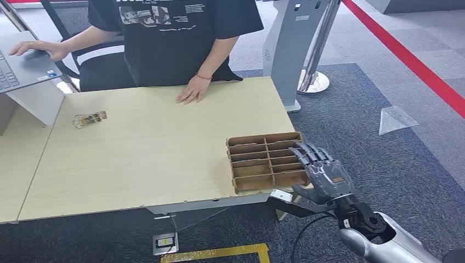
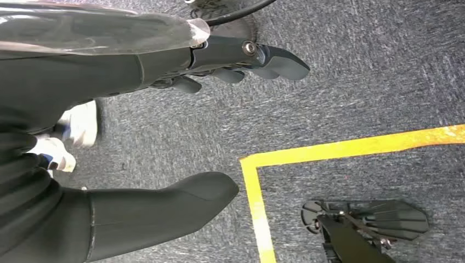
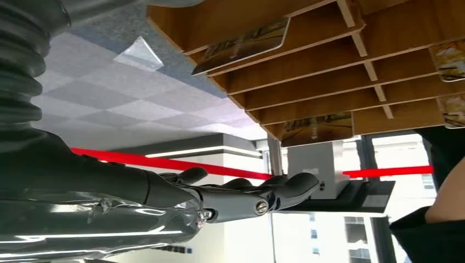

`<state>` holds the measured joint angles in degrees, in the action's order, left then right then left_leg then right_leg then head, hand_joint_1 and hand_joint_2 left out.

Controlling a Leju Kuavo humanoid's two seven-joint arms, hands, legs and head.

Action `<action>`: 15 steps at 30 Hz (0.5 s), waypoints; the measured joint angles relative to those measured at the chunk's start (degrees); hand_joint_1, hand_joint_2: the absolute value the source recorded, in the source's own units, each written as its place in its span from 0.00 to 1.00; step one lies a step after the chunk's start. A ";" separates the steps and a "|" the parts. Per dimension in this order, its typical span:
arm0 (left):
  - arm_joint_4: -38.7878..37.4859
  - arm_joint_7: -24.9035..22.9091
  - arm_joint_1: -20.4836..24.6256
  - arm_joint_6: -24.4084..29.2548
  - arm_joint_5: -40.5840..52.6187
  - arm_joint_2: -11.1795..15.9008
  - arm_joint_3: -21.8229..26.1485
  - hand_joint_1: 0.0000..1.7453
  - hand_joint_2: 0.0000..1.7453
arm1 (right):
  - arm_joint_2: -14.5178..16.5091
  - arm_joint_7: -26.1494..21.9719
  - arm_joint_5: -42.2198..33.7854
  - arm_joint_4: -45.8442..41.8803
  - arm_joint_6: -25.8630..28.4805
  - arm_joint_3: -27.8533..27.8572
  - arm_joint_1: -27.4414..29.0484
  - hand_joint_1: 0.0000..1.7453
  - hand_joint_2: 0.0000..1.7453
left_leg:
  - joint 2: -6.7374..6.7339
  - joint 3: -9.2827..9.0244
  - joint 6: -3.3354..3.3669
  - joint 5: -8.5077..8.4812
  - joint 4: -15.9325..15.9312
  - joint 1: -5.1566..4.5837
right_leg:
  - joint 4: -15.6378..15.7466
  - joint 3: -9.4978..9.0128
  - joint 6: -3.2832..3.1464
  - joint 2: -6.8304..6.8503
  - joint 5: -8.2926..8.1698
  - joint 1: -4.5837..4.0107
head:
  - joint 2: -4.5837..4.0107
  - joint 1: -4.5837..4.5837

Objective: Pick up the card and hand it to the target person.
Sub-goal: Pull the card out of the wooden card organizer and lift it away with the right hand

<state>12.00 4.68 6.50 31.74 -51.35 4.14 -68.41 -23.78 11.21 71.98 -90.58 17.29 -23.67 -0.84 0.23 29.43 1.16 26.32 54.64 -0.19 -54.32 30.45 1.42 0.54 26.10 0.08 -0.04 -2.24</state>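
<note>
At the near right corner of the table sits a brown divided box, and our right hand hovers just beside its right side, fingers spread and holding nothing. From our right wrist camera we see a card lying in one slot of the box, with more cards in other slots. Our left hand hangs over the grey carpet beside a yellow floor line, fingers loosely apart, holding nothing. Across the table a person stands with one hand flat on the tabletop and the other on a laptop.
</note>
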 joint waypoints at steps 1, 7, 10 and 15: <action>0.00 0.00 0.00 -0.01 0.04 -0.01 0.00 0.00 1.00 | 0.00 0.09 0.16 0.00 -0.15 -0.07 -0.01 0.07 1.00 | 0.00 0.00 0.00 0.00 0.00 0.00 | 0.00 0.00 0.00 0.00 0.00 0.00 | 0.00 0.00; 0.00 0.11 0.01 -0.04 0.14 -0.15 0.00 0.00 1.00 | 0.02 0.55 1.03 -0.01 -0.88 -1.01 -0.26 0.22 1.00 | 0.00 0.00 0.00 0.00 0.00 0.00 | 0.00 0.00 0.00 0.00 0.00 0.00 | 0.00 -0.01; 0.00 0.29 0.00 -0.04 0.14 -0.20 0.00 0.00 1.00 | 0.02 0.57 1.08 -0.02 -1.09 -1.47 -0.45 0.28 1.00 | 0.00 0.00 0.00 0.00 0.00 0.00 | 0.00 0.00 0.00 0.00 0.00 0.00 | 0.01 -0.01; 0.00 0.47 0.00 -0.04 0.14 -0.21 0.00 0.00 1.00 | 0.02 0.59 1.03 -0.02 -1.29 -2.08 -0.76 0.36 1.00 | 0.00 0.00 0.00 0.00 0.00 0.00 | 0.00 0.00 0.00 0.00 0.00 0.00 | 0.00 0.00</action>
<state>12.00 5.15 6.50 31.69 -51.21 3.93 -68.41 -23.76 11.80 73.02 -90.60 16.00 -25.75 -1.60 0.23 29.43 1.16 26.32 54.64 -0.19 -54.32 30.45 1.42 0.54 26.10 0.08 -0.04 -2.24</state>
